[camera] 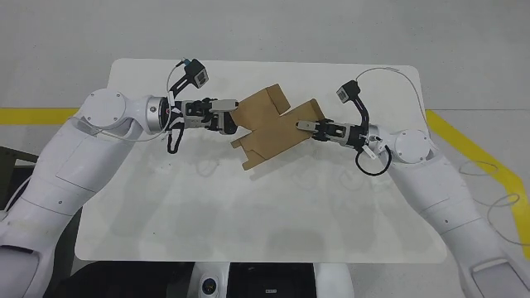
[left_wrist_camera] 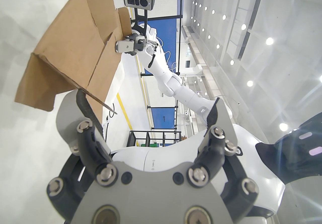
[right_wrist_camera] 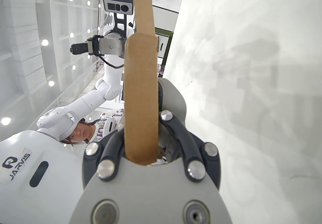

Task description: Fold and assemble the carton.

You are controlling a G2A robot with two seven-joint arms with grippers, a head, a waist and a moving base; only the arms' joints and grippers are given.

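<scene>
Over the white table (camera: 166,215), the right gripper (camera: 308,127) clamps the half-folded carton (camera: 272,122); the left gripper (camera: 228,119) gapes wide at its left edge.

Bright even light, ceiling lamps (left_wrist_camera: 269,41) glaring, faint carton (camera: 265,126) shadow on white table (camera: 166,215), wrist views bowed at edges

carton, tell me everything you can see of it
The carton is plain brown corrugated cardboard, not yet assembled: a partly folded blank with creased panels, slits and loose flaps. It hangs over the middle of the white table, apparently lifted off it. The right gripper is shut on one flap edge. The left gripper is open at the opposite end, one finger beside a cut edge.
</scene>
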